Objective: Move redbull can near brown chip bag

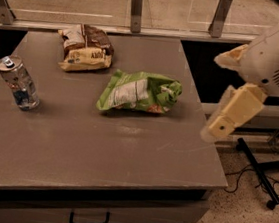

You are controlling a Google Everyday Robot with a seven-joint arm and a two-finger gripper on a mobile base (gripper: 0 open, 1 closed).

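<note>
claw (222, 124): right of table (125, 152); open
redbull can (17, 82): upright, left
brown chip bag (85, 48): rear

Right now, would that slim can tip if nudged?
Probably: the redbull can stands tall and narrow, so a high push could topple it, and then it might roll. Its smooth metal looks slippery. The gripper hangs right of the table.

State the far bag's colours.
Dark brown, cream and tan snack bag, camera view. Gripper right of table.
</note>
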